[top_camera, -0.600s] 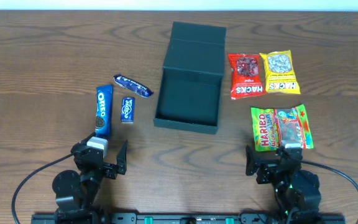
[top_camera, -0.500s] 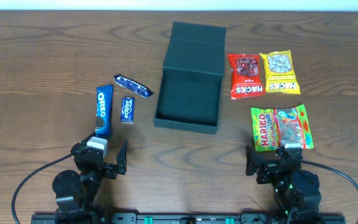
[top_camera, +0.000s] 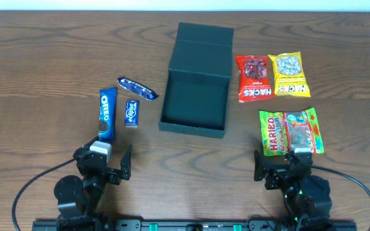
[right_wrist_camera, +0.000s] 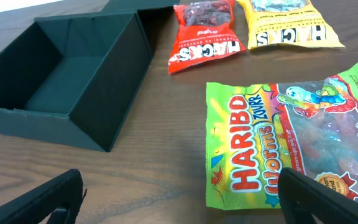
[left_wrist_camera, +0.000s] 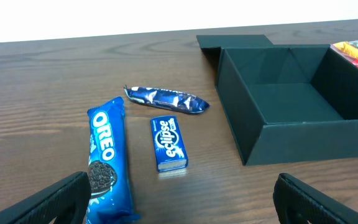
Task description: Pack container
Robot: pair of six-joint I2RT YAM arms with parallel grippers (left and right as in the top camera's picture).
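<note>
The dark green container (top_camera: 196,96) stands open and empty at the table's middle, its flap lid folded back; it also shows in the left wrist view (left_wrist_camera: 291,106) and the right wrist view (right_wrist_camera: 61,81). Left of it lie an Oreo pack (top_camera: 108,114), an Eclipse pack (top_camera: 132,112) and a blue wrapper (top_camera: 137,88). Right of it lie a red Hacks bag (top_camera: 254,77), a yellow Hacks bag (top_camera: 288,74) and a Haribo bag (top_camera: 291,131). My left gripper (top_camera: 105,168) is open and empty near the front edge. My right gripper (top_camera: 284,168) is open and empty just before the Haribo bag.
The wooden table (top_camera: 56,58) runs under everything. Cables loop from both wrists out to the left and right sides.
</note>
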